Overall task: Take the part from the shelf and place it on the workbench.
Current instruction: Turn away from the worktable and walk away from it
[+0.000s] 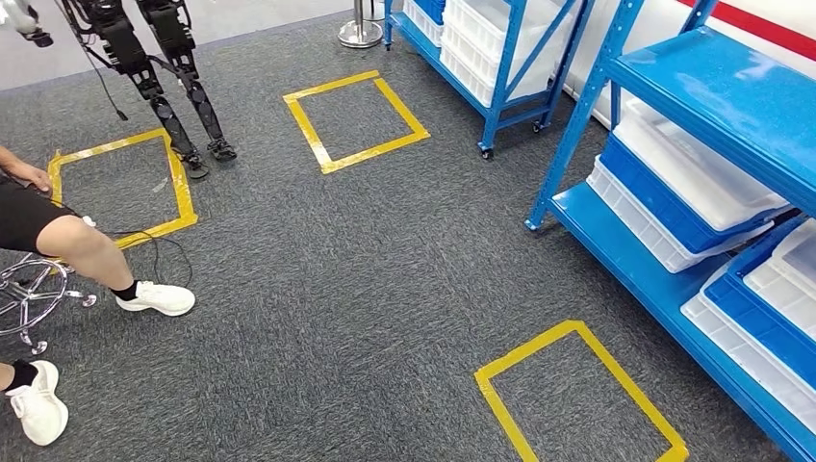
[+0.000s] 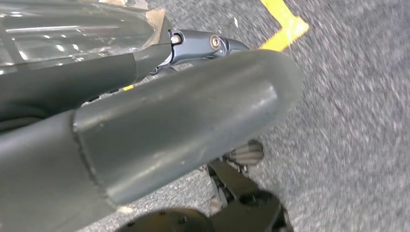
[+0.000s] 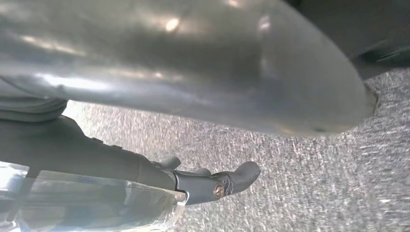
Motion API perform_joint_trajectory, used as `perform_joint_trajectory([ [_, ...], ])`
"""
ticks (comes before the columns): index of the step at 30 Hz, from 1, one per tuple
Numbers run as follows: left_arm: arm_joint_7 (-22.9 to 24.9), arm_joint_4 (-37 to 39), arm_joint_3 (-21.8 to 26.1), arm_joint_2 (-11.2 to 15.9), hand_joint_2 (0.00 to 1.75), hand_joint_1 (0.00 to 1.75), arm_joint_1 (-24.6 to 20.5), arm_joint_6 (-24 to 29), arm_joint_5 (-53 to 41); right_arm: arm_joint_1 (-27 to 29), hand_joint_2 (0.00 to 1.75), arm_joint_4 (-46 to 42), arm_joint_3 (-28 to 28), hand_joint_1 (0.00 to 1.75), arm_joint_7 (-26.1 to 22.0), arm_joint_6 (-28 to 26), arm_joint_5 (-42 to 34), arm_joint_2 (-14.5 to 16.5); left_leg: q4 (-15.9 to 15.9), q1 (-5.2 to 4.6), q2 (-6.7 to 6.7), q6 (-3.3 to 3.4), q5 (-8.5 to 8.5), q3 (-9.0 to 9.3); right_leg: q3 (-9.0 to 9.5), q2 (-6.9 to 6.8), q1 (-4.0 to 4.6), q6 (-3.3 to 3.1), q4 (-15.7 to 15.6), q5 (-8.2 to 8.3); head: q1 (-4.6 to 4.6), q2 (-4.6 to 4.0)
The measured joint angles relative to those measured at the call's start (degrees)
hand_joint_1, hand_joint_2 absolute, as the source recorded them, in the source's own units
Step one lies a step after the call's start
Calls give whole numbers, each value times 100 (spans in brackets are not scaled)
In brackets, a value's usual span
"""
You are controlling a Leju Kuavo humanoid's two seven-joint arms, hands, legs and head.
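Left robot hand (image 2: 183,125) over carpet (image 2: 358,145) | shelf (image 1: 674,260) well apart

A blue metal shelf (image 1: 674,87) stands at the right on the grey carpet, its tiers carrying white bins (image 1: 688,178) and blue bins (image 1: 664,207) stacked together.

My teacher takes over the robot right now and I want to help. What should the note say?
Left hand: hangs over the carpet, holds nothing.
Right hand: the same, holds nothing.
Blue shelf stands ahead on the right, with white and blue bins on it.
Done: nothing taken yet.
Left: step to the shelf, take the part, carry it to the workbench.
Mind the seated person at the left.
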Motion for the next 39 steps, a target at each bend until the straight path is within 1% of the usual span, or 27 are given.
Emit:
perform_joint_trajectory([
  [1,-2,0,-1,7,0,0,1,-4,-7,-8,0,0,-11,0,-5,-2,-1,3,6,-11,56,-42,-25,21,152,-95,5,-1,-267,73,-9,0],
  [2,-4,0,-1,14,0,0,-5,-9,-16,-13,0,0,-20,0,-12,-3,-1,3,9,-21,107,-84,-47,45,228,-151,23,-26,-400,101,-19,0],
  [4,-9,0,-2,17,0,0,-32,-19,-33,-10,0,0,-41,0,-21,-8,2,-7,-3,-5,210,-155,-74,97,231,-65,67,-117,-420,102,-42,0],
  [5,-10,0,-3,15,0,0,-49,-22,-37,-3,0,0,-50,0,-22,-10,9,-16,4,26,194,-192,-95,118,239,-4,56,-161,-430,107,-43,0],
  [7,-10,1,-4,9,0,0,-61,-12,-43,-6,0,0,-57,0,-8,-13,36,-28,255,70,-66,-241,-294,32,262,118,32,-269,-457,125,-62,0],
  [9,-8,2,-4,7,0,0,-40,24,-45,-22,0,0,-58,0,6,-14,64,-28,931,77,-371,-242,-669,-294,263,250,51,-345,-463,135,-86,0],
  [10,-6,2,-3,7,0,0,-28,50,-45,-28,0,0,-58,0,9,-14,75,-25,1301,73,-418,-234,-811,-493,262,326,76,-365,-463,138,-88,0],
  [11,-5,2,-3,7,0,0,-19,73,-46,-29,0,0,-58,0,14,-14,80,-23,1536,69,-438,-222,-849,-640,262,406,99,-370,-461,140,-88,0],
  [12,-6,2,-3,7,0,0,-16,96,-49,-26,0,0,-58,0,18,-14,84,-23,1604,67,-449,-205,-788,-709,265,482,117,-375,-459,143,-88,0],
  [13,-6,2,-3,7,0,0,-15,112,-50,-25,0,0,-58,0,22,-14,85,-24,1435,66,-465,-178,-611,-663,273,560,131,-378,-458,146,-86,0],
  [14,-6,2,-3,6,0,0,-16,121,-52,-24,0,0,-58,0,23,-14,86,-25,1093,64,-514,-144,-378,-524,284,636,139,-377,-457,147,-88,0],
  [16,-7,2,-3,9,0,0,-19,129,-53,-29,0,0,-58,0,23,-14,87,-19,393,51,-731,-91,-52,-214,297,772,155,-361,-454,155,-84,0],
  [18,-9,2,-3,12,0,0,-23,130,-55,-32,0,0,-58,0,23,-14,89,-8,125,16,-844,-73,15,-101,277,863,161,-324,-452,174,-80,0],
  [20,-10,2,-3,11,0,0,-29,130,-55,-25,0,0,-58,0,23,-14,91,-2,98,-28,-746,-43,43,-98,223,944,150,-261,-467,204,-81,0],
  [21,-10,2,-3,8,0,0,-33,130,-55,-20,0,0,-58,0,23,-14,92,-1,57,-26,-688,-9,76,-88,197,943,152,-234,-457,210,-80,0],
  [23,-12,2,-4,1,0,0,-38,131,-55,-15,0,0,-58,0,23,-14,92,-2,-46,-17,-557,66,150,-60,75,728,165,-206,-295,118,-67,0],
  [25,-18,2,-3,-1,0,0,-26,150,-52,-28,0,0,-59,0,22,-14,96,-3,-93,-20,-406,106,180,-53,-206,416,151,-222,257,-171,-41,0],
  [27,-45,2,6,-1,0,0,-16,190,-13,-31,0,0,-59,0,22,-15,104,-2,-93,-23,-227,113,179,-69,-526,313,101,-183,919,-432,-27,0],
  [28,-66,2,17,-2,0,0,-15,212,23,-21,0,0,-60,0,22,-17,113,-3,-92,-20,-141,106,175,-74,-570,291,68,-129,1037,-453,-29,0],
  [29,-86,2,35,-5,0,0,-18,227,65,-11,0,0,-59,0,22,-21,122,-4,-90,-14,-64,94,168,-73,-486,258,36,-58,912,-384,-27,0],
  [30,-102,2,54,-8,0,0,-20,239,97,-2,0,0,-59,0,22,-26,133,-6,-86,-4,6,73,156,-63,-291,192,6,15,581,-259,-27,0],
  [31,-113,2,76,-10,0,0,-21,246,118,-1,0,0,-59,0,21,-31,143,-7,-77,-1,71,41,138,-45,-54,54,-20,71,165,-128,-24,0],
  [32,-118,2,100,-9,0,0,-20,254,127,-8,0,0,-59,0,21,-34,150,-3,-64,-7,134,-4,108,-26,152,-101,-18,94,-181,-13,-17,0],
  [34,-121,2,138,-5,0,0,-27,278,128,-22,0,0,-59,0,16,-42,168,7,-48,-29,249,-93,57,29,334,-266,9,31,-490,92,-30,0],
  [36,-123,2,153,-10,0,0,-57,304,128,-20,0,0,-58,0,11,-45,182,7,-66,-13,363,-163,32,88,327,-147,34,-76,-492,114,-51,0],
  [37,-124,2,155,-15,0,0,-76,326,128,-15,0,0,-59,0,11,-45,187,4,-41,15,303,-199,-5,101,328,-74,20,-117,-501,123,-58,0],
  [39,-134,2,156,-31,0,0,-93,417,120,-21,0,0,-60,0,17,-45,197,3,267,62,-34,-249,-245,-11,334,68,-18,-227,-520,150,-82,0],
])
